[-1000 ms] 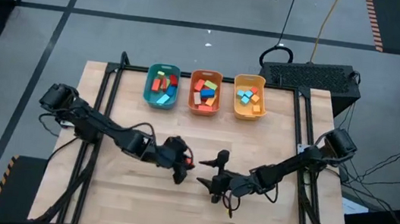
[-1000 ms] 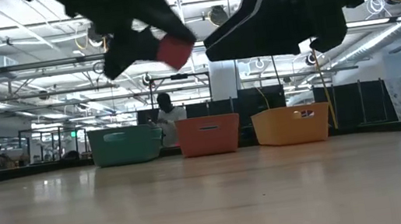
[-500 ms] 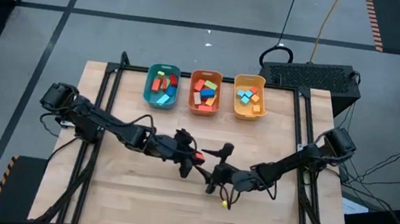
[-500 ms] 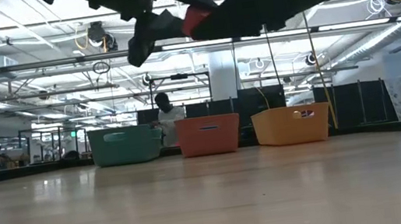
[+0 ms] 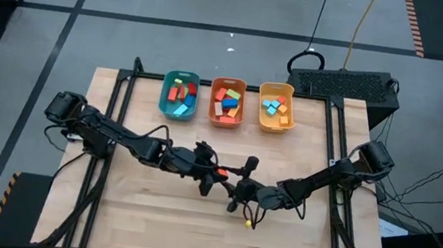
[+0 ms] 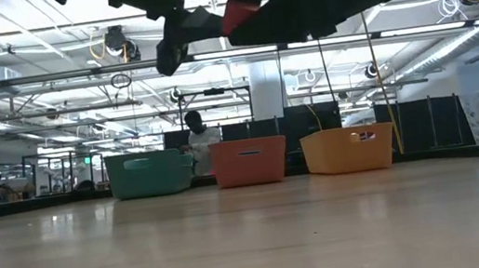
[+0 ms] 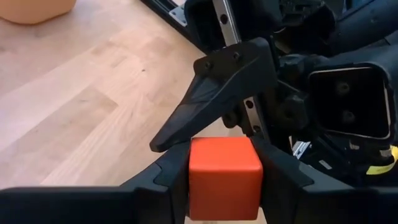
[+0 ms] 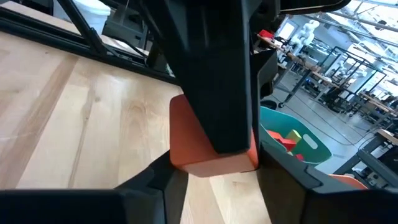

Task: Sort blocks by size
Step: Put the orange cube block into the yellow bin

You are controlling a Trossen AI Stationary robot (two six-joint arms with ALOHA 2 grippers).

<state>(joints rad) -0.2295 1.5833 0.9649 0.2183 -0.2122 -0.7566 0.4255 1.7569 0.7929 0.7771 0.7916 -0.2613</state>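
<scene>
One red block (image 5: pixel 220 173), a cube, hangs above the middle of the table between both grippers. My left gripper (image 5: pixel 215 175) reaches in from the table's left and is shut on it; the left wrist view shows the cube (image 7: pixel 224 177) between its fingers. My right gripper (image 5: pixel 233 187) comes from the right and is closing on the same cube (image 8: pixel 193 146). In the low view the cube (image 6: pixel 240 14) shows high above the tabletop. Other blocks lie in three bins at the far edge. My left gripper pinches the cube by two opposite side faces (image 7: pixel 194 180) between its two fingers. It comes from the table's left, slanting a little downward. The cube is lifted clear of the table. My right gripper has the cube between its two fingers (image 8: pixel 163 177) on the other pair of faces. One finger lies over the cube's upper face (image 7: pixel 208 142). It comes almost level from the table's right. My left gripper's finger partly covers the cube in the right wrist view.
A teal bin (image 5: pixel 178 96), an orange bin (image 5: pixel 227 102) and a yellow bin (image 5: pixel 276 107) stand in a row at the far edge, each with several blocks. Bare wooden tabletop (image 5: pixel 152 209) lies below the grippers. A person (image 6: pixel 198 140) sits beyond the table.
My left gripper has carried the red cube up and toward the table's right. My right gripper has tipped upward and come against the cube from the right, so the two grippers now meet at it. The cube stays clear of the table.
</scene>
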